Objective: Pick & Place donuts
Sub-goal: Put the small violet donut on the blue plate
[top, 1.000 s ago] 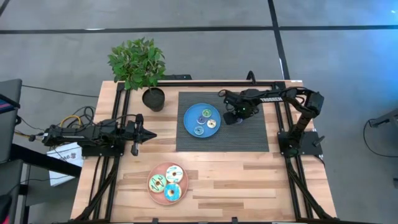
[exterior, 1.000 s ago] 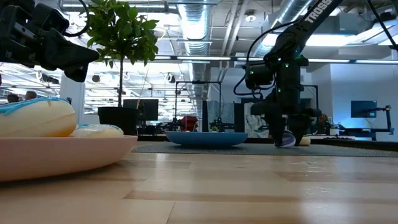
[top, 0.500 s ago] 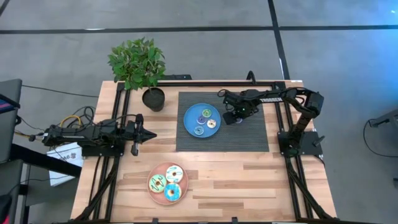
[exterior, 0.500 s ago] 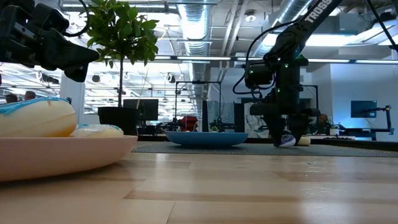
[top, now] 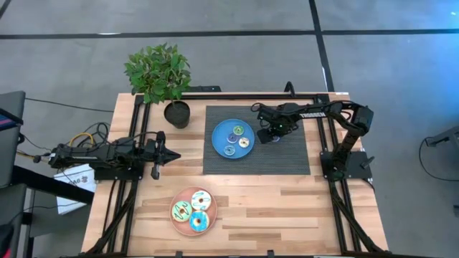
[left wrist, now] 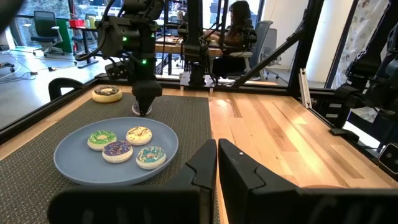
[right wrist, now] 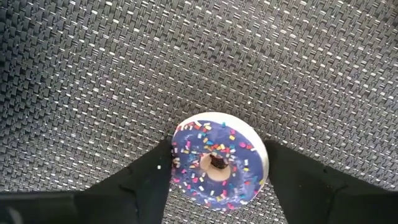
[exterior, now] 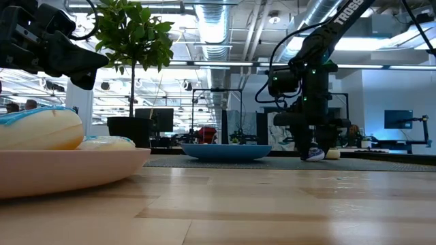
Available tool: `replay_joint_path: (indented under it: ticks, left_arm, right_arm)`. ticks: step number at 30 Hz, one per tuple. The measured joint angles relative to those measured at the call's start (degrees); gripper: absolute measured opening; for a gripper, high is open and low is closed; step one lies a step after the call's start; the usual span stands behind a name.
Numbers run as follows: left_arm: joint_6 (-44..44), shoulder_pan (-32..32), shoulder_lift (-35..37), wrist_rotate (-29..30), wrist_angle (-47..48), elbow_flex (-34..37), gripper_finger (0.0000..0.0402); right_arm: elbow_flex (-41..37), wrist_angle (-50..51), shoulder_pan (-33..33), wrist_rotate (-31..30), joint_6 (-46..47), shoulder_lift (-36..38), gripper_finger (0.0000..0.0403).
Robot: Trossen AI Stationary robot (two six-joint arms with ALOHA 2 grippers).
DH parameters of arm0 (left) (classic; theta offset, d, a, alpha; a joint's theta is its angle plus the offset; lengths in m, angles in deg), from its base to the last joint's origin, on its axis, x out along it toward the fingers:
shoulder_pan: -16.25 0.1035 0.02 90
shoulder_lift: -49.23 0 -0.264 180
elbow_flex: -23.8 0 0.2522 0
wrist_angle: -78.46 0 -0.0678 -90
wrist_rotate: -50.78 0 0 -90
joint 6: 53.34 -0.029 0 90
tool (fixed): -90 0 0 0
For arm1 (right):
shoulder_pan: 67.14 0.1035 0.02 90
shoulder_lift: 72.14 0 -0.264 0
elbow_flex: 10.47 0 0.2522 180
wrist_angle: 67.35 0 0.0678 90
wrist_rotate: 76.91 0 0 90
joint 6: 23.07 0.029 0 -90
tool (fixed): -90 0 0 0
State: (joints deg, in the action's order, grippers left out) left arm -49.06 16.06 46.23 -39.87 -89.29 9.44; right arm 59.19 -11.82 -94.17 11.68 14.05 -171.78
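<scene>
A donut with dark blue-purple icing and sprinkles [right wrist: 217, 163] sits on the dark woven mat [top: 287, 159], between the fingers of my right gripper [top: 267, 136], which is closing on it just right of the blue plate [top: 219, 140]. The blue plate carries several mini donuts [left wrist: 127, 146]. A dark brown donut [left wrist: 107, 93] lies on the mat beyond my right gripper. A pink plate [top: 176, 201] near the front edge holds a green, a white and a light blue donut. My left gripper [top: 172, 154] is shut and empty, hovering at the table's left. My right gripper has the donut's outer rim [right wrist: 177, 163] between its two fingers [right wrist: 146, 180], one on each opposite side. The fingers come from above, pointing down. In the low view the donut [exterior: 314, 155] sits tilted between the fingertips, its lower edge at the mat's surface.
A potted plant [top: 161, 75] stands at the far left corner of the mat. Bare wooden tabletop [top: 287, 208] lies in front of the mat and to the right of the pink plate. The arms' dark frame rails [top: 337, 201] run along both sides.
</scene>
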Motion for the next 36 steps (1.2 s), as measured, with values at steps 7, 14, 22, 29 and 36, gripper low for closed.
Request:
replay_joint_path:
  ticks: [7,14,22,29,36]
  left_arm:
    - [0.0,0.0,0.0,0.0,0.0,0.0,0.0009]
    - [0.0,0.0,0.0,0.0,0.0,0.0,0.0009]
    - [0.0,0.0,0.0,0.0,0.0,0.0,0.0009]
    - [0.0,0.0,0.0,0.0,0.0,0.0,0.0009]
    - [0.0,0.0,0.0,0.0,0.0,0.0,0.0009]
  right_arm:
    - [0.0,-0.4,0.0,0.0,0.0,0.0,0.0185]
    - [0.0,-0.8,-0.1,3.0,0.0,0.0,0.0162]
    - [5.1,-1.7,0.8,7.2,-0.5,0.0,0.0161]
    - [14.1,-3.1,4.3,7.5,-2.3,0.0,0.0155]
    - [20.4,-13.8,7.6,7.5,-4.1,-0.8,0.0142]
